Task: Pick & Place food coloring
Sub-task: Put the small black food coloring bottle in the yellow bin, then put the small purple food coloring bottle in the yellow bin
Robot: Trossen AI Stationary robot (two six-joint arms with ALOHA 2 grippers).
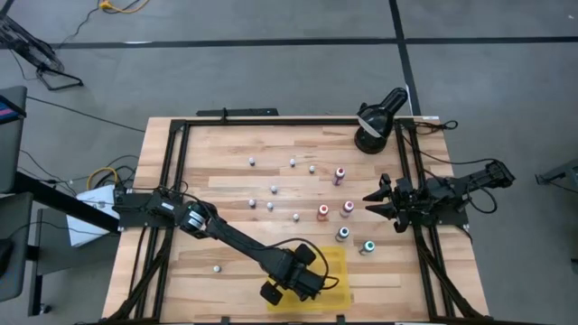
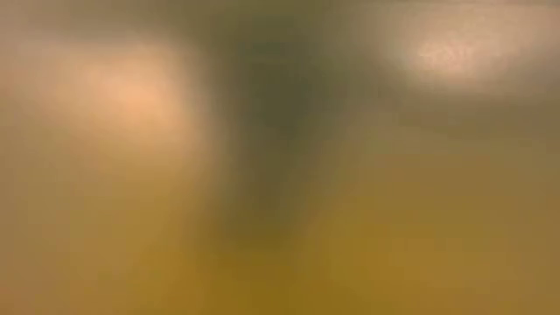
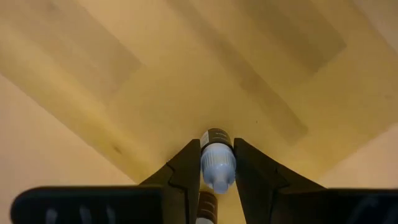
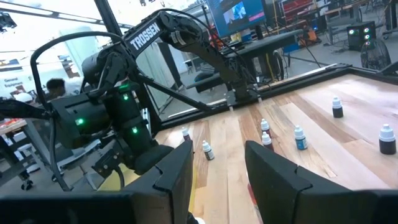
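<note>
My left gripper (image 3: 217, 163) reaches over the yellow mat (image 1: 336, 271) at the table's near edge and is shut on a small food coloring bottle (image 3: 217, 155) with a white cap and a dark label. In the high view the arm's wrist (image 1: 289, 278) hides that bottle. Other small bottles stand upright on the wooden table, among them red (image 1: 323, 212), pink (image 1: 348, 208), blue (image 1: 343, 234) and green (image 1: 368, 246) ones. My right gripper (image 1: 373, 200) waits open at the table's right side, touching nothing. The low view is a yellow blur. My left gripper pinches the bottle's white cap (image 3: 218, 169) between its two fingers, one on each side. The fingers come from above, pointing down, and the bottle stands upright with its cap toward the wrist. Whether its base rests on the yellow mat (image 3: 186, 93) cannot be told.
Several white-capped bottles are scattered over the table's middle and far part (image 1: 274, 190), with one alone near the left (image 1: 217, 267). A black camera on a stand (image 1: 372, 126) sits at the far right corner. Black frame rails (image 1: 172, 181) run along the table's sides.
</note>
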